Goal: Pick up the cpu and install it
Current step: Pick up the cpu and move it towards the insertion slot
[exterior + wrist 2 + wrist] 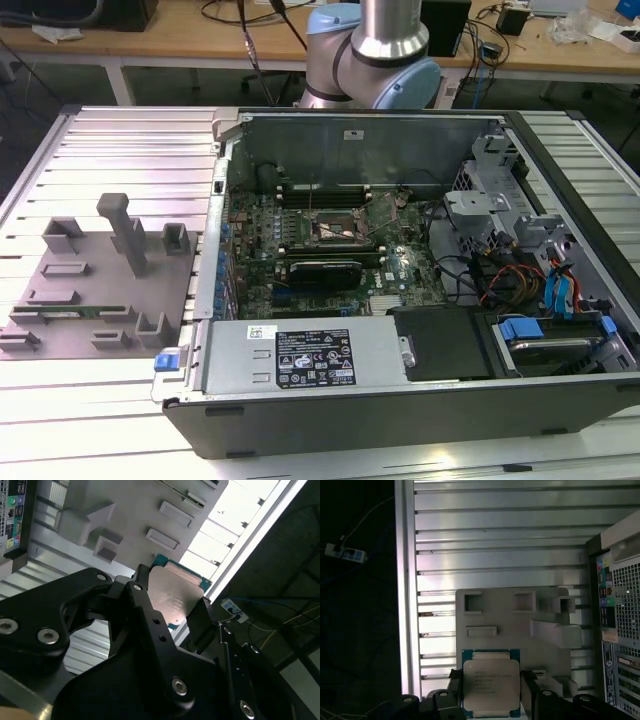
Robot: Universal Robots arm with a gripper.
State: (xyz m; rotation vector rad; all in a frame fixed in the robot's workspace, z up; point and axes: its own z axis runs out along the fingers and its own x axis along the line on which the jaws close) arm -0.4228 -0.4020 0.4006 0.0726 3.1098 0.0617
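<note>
CPU pinched by opposite edges in my end effector, held clear of the grey fixture tray — thin, light, rigid, likely fragile underneath, so edges only, gentle squeeze.

The gripper clamps the cpu by opposite edges; beyond it, a grey tray lies on the ribbed tabletop.

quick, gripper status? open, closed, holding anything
gripper: shut on the cpu, gripped by two opposite edges between the fingers, silver top facing the first wrist view.
</note>
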